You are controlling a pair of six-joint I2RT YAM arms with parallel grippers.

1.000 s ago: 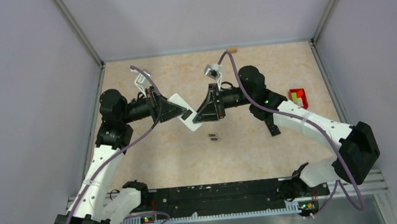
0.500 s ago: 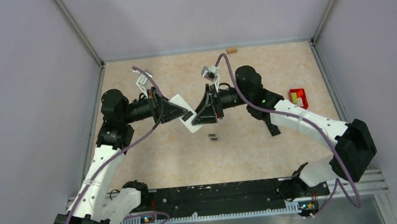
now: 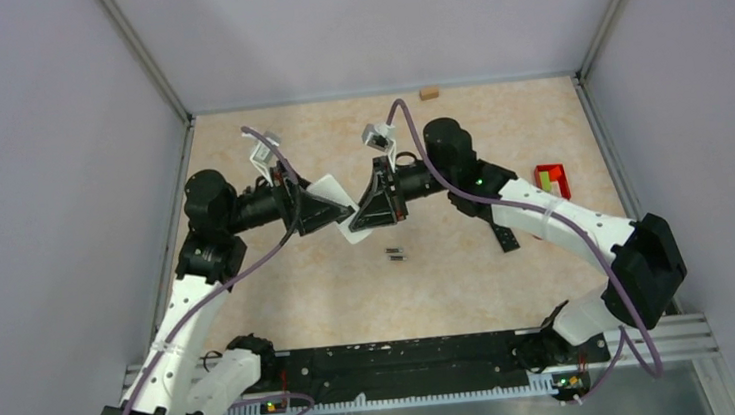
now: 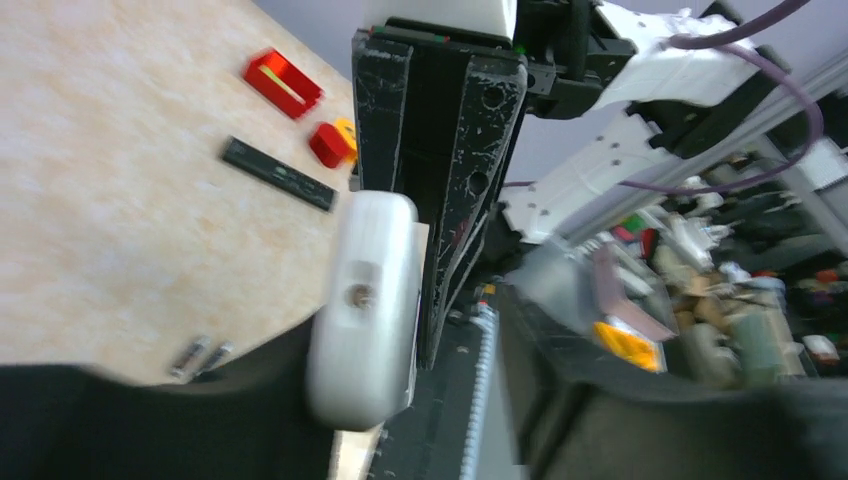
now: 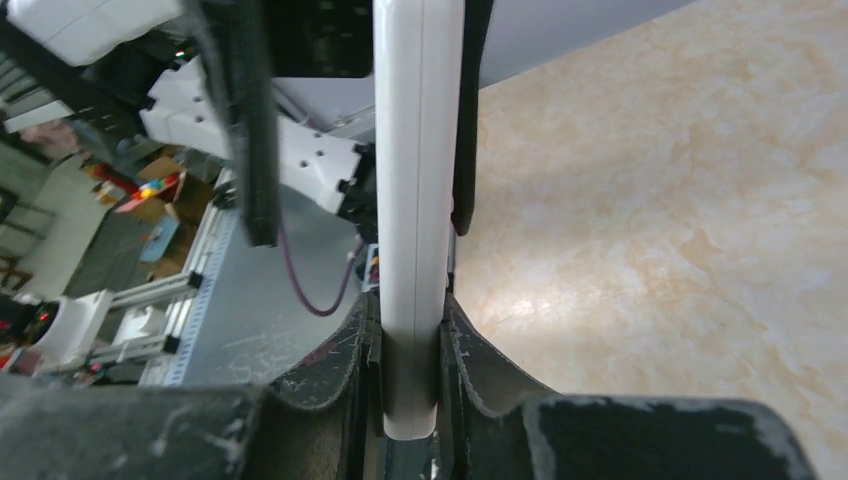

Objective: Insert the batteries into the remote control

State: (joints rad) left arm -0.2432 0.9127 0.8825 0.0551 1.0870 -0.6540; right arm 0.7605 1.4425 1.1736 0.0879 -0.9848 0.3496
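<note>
Right wrist view: right gripper (image 5: pixel 408 322) clamps the end of the white remote control (image 5: pixel 418 200); left gripper (image 5: pixel 360 230) has its jaws parted wider around it.

Nothing legible appears in any view. The slim white plastic remote control (image 5: pixel 415 200) turns only a plain edge to the right wrist camera, and no lettering can be made out on it. The coloured clutter (image 4: pixel 700 300) beyond the beige counter (image 4: pixel 100 150) in the left wrist view is too blurred to read.
</note>
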